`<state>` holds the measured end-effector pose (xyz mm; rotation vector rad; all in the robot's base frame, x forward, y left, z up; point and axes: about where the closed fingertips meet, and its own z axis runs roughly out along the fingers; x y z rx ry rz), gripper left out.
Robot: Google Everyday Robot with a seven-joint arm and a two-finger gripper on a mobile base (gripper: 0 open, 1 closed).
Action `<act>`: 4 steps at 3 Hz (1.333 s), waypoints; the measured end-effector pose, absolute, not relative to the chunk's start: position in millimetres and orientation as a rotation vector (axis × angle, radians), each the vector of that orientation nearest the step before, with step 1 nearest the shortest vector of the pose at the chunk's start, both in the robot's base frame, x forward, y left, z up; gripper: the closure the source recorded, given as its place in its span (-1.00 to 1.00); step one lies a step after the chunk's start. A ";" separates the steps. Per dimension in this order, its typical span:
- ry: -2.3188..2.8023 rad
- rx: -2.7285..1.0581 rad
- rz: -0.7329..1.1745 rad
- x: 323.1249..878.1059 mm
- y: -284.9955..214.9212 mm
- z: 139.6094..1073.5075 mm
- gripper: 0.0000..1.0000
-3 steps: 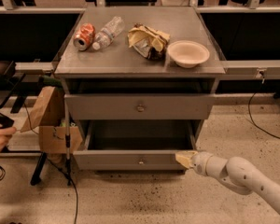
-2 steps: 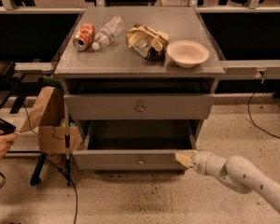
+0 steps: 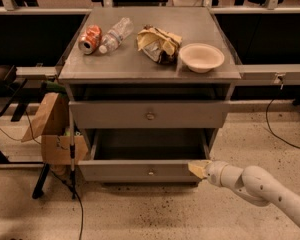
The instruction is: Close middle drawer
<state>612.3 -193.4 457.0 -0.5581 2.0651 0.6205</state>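
The middle drawer [image 3: 151, 172] is a wide gray metal drawer with a low flat front panel and one small round knob. It stands pulled out, and its long gray tray shows behind the panel. My gripper [image 3: 197, 169], with a yellowish tip on a white arm, comes in from the right. It sits at the right end of the drawer's front panel, touching or nearly touching it. Above is a taller gray drawer front [image 3: 150, 115] with a larger brassy knob, pushed in further.
The cabinet top [image 3: 140, 59] carries a red can [image 3: 90, 38], a plastic bottle [image 3: 116, 34], a crumpled bag [image 3: 158, 44] and a white bowl [image 3: 201, 57]. A cardboard box [image 3: 52, 129] on a stand and loose cables are at the left. Speckled floor lies in front.
The gripper and the drawer stand where they were. A hand seen earlier at the left edge is no longer in view.
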 end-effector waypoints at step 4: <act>2.079 -0.588 0.619 611.5 -194.6 448.4 1.00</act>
